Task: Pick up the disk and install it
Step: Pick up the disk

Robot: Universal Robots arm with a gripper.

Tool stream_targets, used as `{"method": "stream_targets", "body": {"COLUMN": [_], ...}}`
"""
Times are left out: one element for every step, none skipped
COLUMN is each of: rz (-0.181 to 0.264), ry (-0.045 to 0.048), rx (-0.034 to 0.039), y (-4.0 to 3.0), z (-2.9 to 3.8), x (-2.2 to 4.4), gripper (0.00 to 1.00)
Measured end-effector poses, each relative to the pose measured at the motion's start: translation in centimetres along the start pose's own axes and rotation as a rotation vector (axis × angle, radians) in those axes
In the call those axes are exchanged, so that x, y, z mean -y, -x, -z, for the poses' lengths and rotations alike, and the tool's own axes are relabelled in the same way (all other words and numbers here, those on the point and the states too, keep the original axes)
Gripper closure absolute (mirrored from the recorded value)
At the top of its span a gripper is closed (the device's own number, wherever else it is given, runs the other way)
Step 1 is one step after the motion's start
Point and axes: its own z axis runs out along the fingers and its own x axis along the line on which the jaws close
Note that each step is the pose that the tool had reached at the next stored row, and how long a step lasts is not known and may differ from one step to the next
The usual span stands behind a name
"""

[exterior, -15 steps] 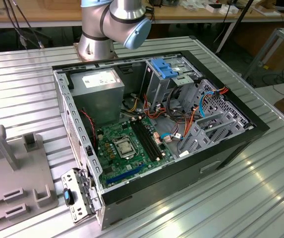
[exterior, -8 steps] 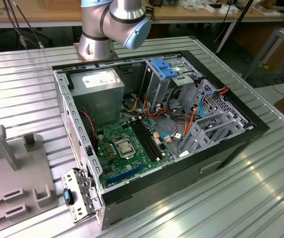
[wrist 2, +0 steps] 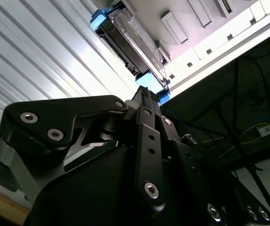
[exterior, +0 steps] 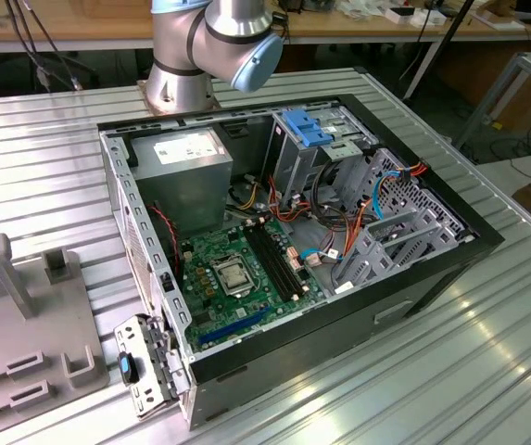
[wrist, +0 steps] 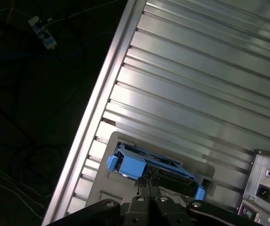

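Ribbed alu table [exterior: 52, 148], open PC case [exterior: 432, 278], grey fixture plate [exterior: 61, 324], robot base [exterior: 177, 88]

A ribbed aluminium table [exterior: 52, 176] spreads across the scene, its slats catching bright glare from overhead on the near side at the exterior view's right. Along its far edge runs a wooden workbench [exterior: 80, 28] with dark cables [exterior: 38, 46] hanging below it, and at the exterior view's far right a grey metal frame [exterior: 524, 83] stands on a pale floor [exterior: 515, 158]. In the first wrist view the ground past the table's edge lies dark, strewn with thin wires [wrist: 12, 160].
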Motion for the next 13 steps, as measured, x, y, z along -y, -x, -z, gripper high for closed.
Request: {"method": "stream_targets", "body": {"rz": [0.009, 0.013, 0.019, 0.026, 0.029, 0.032, 0.038, 0.043, 0.051, 0.06, 0.077, 0.096, 0.114], "ry": [0.0002, 0.0003, 0.0005, 0.0006, 0.0007, 0.0008, 0.0009, 0.0011, 0.0012, 0.0015, 0.0019, 0.0023, 0.0028], "rx": [-0.0004, -0.0006, -0.0008, -0.0013, -0.0014, -0.0016, -0.0018, -0.0021, -0.0024, -0.0029, -0.0037, -0.0046, -0.0056], "y": [0.0, 0.0, 0.0, 0.0, 0.0, 0.0, 0.0, 0.0, 0.0, 0.0, 0.0, -0.01, -0.01], "z": [0.0, 0.0, 0.0, 0.0, 0.0, 0.0, 0.0, 0.0, 0.0, 0.0, 0.0, 0.0, 0.0], "x": [0.0, 0.0, 0.0, 0.0, 0.0, 0.0, 0.0, 0.0, 0.0, 0.0, 0.0, 0.0, -0.01], "gripper": [0.89, 0.89, 0.89, 0.89, 0.89, 0.89, 0.89, 0.89, 0.89, 0.89, 0.89, 0.89, 0.89]}}
